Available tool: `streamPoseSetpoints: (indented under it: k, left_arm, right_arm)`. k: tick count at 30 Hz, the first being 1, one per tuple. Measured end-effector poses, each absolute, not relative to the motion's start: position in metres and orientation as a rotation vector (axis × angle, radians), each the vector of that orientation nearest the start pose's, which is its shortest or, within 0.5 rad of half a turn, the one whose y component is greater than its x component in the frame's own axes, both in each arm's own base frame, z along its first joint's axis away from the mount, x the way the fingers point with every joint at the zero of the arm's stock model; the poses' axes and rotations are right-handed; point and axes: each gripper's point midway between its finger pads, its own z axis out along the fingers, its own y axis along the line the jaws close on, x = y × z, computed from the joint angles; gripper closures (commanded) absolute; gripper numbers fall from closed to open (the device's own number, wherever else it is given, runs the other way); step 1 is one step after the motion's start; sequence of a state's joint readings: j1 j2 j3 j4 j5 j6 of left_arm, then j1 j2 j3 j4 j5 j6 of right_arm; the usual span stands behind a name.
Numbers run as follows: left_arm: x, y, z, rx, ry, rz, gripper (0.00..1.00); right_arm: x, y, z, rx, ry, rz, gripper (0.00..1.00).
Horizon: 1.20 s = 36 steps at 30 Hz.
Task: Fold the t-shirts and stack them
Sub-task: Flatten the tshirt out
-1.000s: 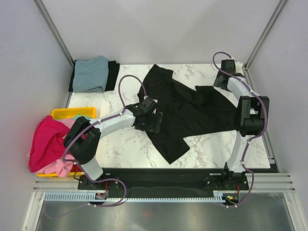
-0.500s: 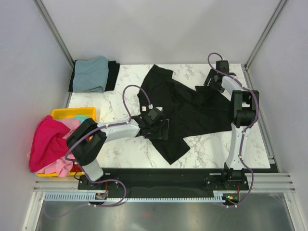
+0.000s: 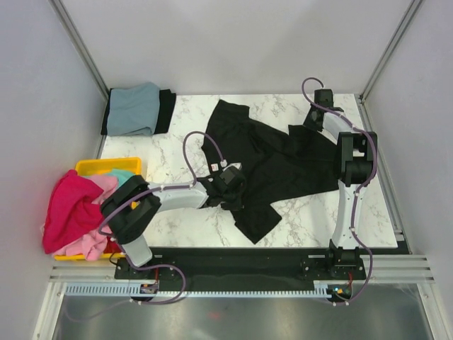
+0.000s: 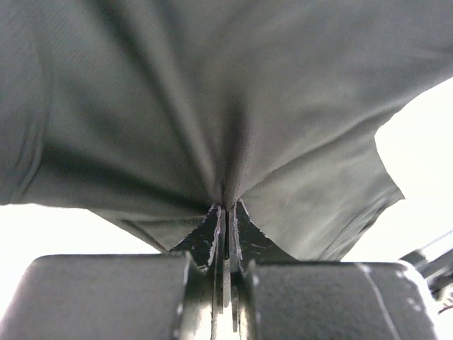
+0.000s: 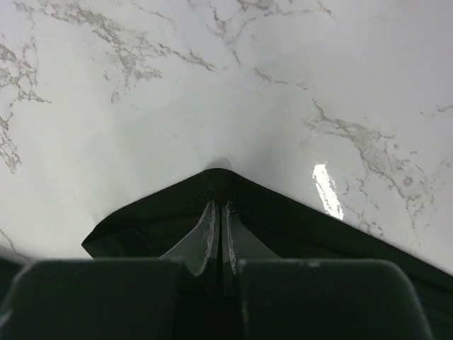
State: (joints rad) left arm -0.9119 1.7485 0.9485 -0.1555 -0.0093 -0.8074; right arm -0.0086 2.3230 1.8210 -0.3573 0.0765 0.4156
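Toward the front of the counter (image 3: 311,219), the left jaws pinch a bunched fold of the black shirt (image 3: 283,159), which sprawls mid-counter. At the far right, the right jaws clamp its corner. Far left lies a folded grey-blue shirt (image 3: 134,108).

One view looks down on the whole table (image 3: 311,212); both wrist views sit close against the black shirt (image 3: 283,159), seemingly at opposite edges.

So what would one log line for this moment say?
left gripper: shut on black t-shirt | right gripper: shut on its far corner | shirt: rumpled, unfolded on table | folded stack: far left
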Motion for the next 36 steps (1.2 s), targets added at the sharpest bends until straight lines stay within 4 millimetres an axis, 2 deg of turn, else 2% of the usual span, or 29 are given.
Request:
streamPoseSetpoints:
  k: [2,5,8,12,15,16,17,18,19,21,22,25,28,29,32,35,36]
  left_arm:
    - [0.213,-0.318,0.019,0.130,2.677,-0.590,0.98]
    - [0.190,-0.279,0.022,0.122,2.720,-0.492,0.98]
    - [0.172,-0.245,0.037,0.092,2.733,-0.432,0.98]
    - [0.166,-0.224,0.067,0.017,2.683,-0.462,0.98]
    - [0.165,-0.220,0.078,-0.016,2.659,-0.491,0.97]
    - [0.164,-0.219,0.078,-0.019,2.661,-0.491,0.90]
    - [0.164,-0.219,0.077,-0.020,2.669,-0.488,0.82]
    - [0.163,-0.218,0.074,-0.018,2.682,-0.477,0.77]
    - [0.160,-0.216,0.068,-0.014,2.709,-0.454,0.63]
    - [0.153,-0.211,0.057,0.012,2.766,-0.406,0.43]
    - [0.150,-0.209,0.053,0.018,2.789,-0.388,0.28]
    - [0.143,-0.205,0.048,0.054,2.832,-0.353,0.01]
    - [0.147,-0.211,0.064,0.064,2.799,-0.403,0.00]
    - [0.149,-0.213,0.072,0.063,2.778,-0.426,0.00]
    - [0.155,-0.218,0.106,0.058,2.682,-0.527,0.03]
    - [0.157,-0.217,0.131,0.046,2.599,-0.592,0.07]
    - [0.157,-0.215,0.137,0.044,2.578,-0.608,0.07]
  right_arm:
    - [0.578,-0.007,0.027,0.556,2.365,0.060,1.00]
    - [0.578,-0.021,0.031,0.594,2.350,-0.003,1.00]
    - [0.581,-0.047,0.041,0.667,2.304,-0.075,1.00]
    - [0.580,-0.085,0.052,0.785,2.247,-0.163,1.00]
    - [0.574,-0.102,0.050,0.848,2.240,-0.191,0.99]
    - [0.571,-0.104,0.045,0.860,2.249,-0.197,0.52]
    - [0.570,-0.105,0.042,0.874,2.254,-0.196,0.27]
    - [0.569,-0.106,0.036,0.876,2.264,-0.200,0.14]
    - [0.569,-0.105,0.030,0.869,2.280,-0.188,0.02]
    - [0.573,-0.103,0.031,0.853,2.278,-0.166,0.02]
    - [0.573,-0.101,0.031,0.843,2.282,-0.161,0.02]
    - [0.570,-0.098,0.032,0.817,2.293,-0.169,0.02]
    - [0.550,-0.098,0.039,0.812,2.307,-0.210,0.02]
    - [0.541,-0.098,0.048,0.813,2.303,-0.220,0.02]
    - [0.506,-0.101,0.090,0.839,2.251,-0.236,0.02]
    - [0.454,-0.108,0.144,0.894,2.137,-0.222,0.02]
    - [0.440,-0.109,0.156,0.910,2.107,-0.211,0.02]
